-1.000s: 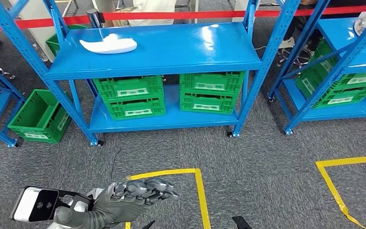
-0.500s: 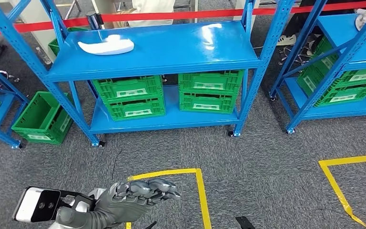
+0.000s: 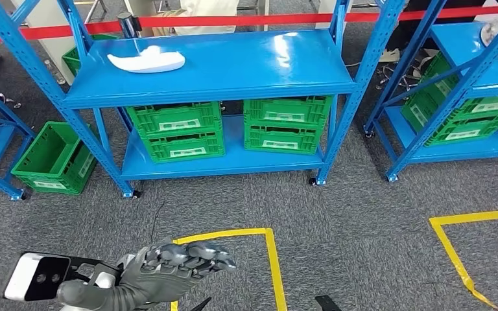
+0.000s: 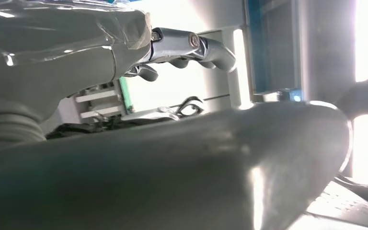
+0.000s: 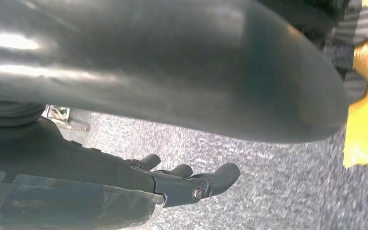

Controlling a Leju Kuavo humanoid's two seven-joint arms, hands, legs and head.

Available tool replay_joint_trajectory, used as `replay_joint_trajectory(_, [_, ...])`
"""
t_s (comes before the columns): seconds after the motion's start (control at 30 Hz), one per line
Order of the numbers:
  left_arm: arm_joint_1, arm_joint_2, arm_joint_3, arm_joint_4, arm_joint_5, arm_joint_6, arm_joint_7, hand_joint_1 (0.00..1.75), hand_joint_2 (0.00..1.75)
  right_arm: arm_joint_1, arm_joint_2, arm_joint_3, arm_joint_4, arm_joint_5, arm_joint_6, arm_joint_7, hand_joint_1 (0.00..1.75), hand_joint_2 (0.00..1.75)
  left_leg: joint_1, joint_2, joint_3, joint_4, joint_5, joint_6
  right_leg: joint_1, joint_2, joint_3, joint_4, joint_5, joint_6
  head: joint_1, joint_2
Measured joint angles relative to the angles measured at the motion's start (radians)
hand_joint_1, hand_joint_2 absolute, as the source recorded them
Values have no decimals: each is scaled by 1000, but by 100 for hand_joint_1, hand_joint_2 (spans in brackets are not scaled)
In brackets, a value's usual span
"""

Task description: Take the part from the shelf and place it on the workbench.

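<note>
The white curved part [image 3: 146, 61] lies on the top board of the blue shelf [image 3: 233, 74], toward its left rear corner. My left hand [image 3: 168, 269] hovers low over the carpet, far short of the shelf, with fingers stretched forward and nothing in them. In the left wrist view the left hand [image 4: 124, 48] has its fingers [image 4: 206, 45] extended and empty. In the right wrist view my right hand [image 5: 124, 187] hangs above the grey carpet, its fingers [image 5: 211, 179] apart and holding nothing.
Green crates [image 3: 176, 129] [image 3: 285, 123] fill the shelf's lower board, and another green crate [image 3: 52, 159] stands on the floor at left. A second blue rack [image 3: 467, 78] stands at right. A red barrier [image 3: 246, 19] runs behind. Yellow tape [image 3: 272, 259] marks the carpet.
The whole view swayed slightly. My left hand sank a little toward the lower left. The white part stayed where it lies.
</note>
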Motion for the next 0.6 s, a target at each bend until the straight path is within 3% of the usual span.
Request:
replay_joint_trajectory(0.1, [-2, 0, -1, -3, 0, -3, -2, 0, 0, 0, -3, 10, 1, 7, 6, -1, 0, 0, 1, -11, -3, -5, 7, 4, -3, 0, -93, 195, -79, -4, 2, 0])
replay_joint_trajectory(0.13, [-1, 0, -2, -3, 0, -3, -2, 0, 0, 1, -5, 14, 1, 8, 7, -1, 0, 0, 1, -18, -3, -5, 7, 4, -5, 0, -111, 234, -89, 2, 2, 0])
replay_joint_trajectory(0.17, [-1, 0, -2, -3, -1, -4, -2, 0, 0, 2, -6, 17, 2, 7, 8, -1, 0, 0, 2, -26, -4, -3, 7, 3, -8, 0, -109, 232, -82, 13, 2, 0])
replay_joint_trajectory(0.23, [-2, 0, -2, -3, 0, -4, -1, 0, 0, 2, -8, 20, 2, 6, 9, -2, 0, 0, 4, -45, -6, 6, 5, -3, -17, 7, -47, 111, -32, 37, 2, 0])
replay_joint_trajectory(0.27, [-2, 0, -3, -3, 1, -5, -1, 0, 0, 2, -9, 21, 3, 4, 9, -2, 0, 0, 2, -54, -9, 14, 1, -8, -18, 17, -11, 41, -10, 42, 2, 0])
replay_joint_trajectory(0.33, [-2, 1, -3, -5, 3, -6, 0, 0, 0, 1, -11, 23, 3, 2, 9, -5, 0, 0, -1, -69, -20, 29, -6, -21, -19, 28, 28, -35, 12, 32, 2, 0])
replay_joint_trajectory(0.4, [-2, 2, -3, -7, 6, -7, 1, 0, 0, 1, -11, 26, 4, -1, 9, -9, 0, 0, 0, -79, -29, 34, -6, -30, -17, 19, 28, -38, 14, 13, 2, 0])
replay_joint_trajectory(0.47, [-2, 5, -2, -9, 6, -7, 1, 0, 0, 1, -10, 28, 4, -2, 9, -14, 0, 0, 4, -62, -38, 52, -18, -39, -19, 8, 29, -40, 18, 1, 0, 0])
replay_joint_trajectory(0.53, [-2, 7, -1, -11, 7, -8, 1, 0, 0, 1, -10, 30, 4, -2, 9, -16, 0, 0, 7, -25, -78, 139, -69, -50, -21, -5, 29, -41, 18, -9, -3, 0])
replay_joint_trajectory(0.6, [-2, 9, -1, -12, 7, -9, 1, 0, 0, 3, -11, 32, 4, -1, 9, -16, 0, 0, 12, -6, -148, 280, -133, -59, -19, -23, 28, -41, 16, -14, -5, 0])
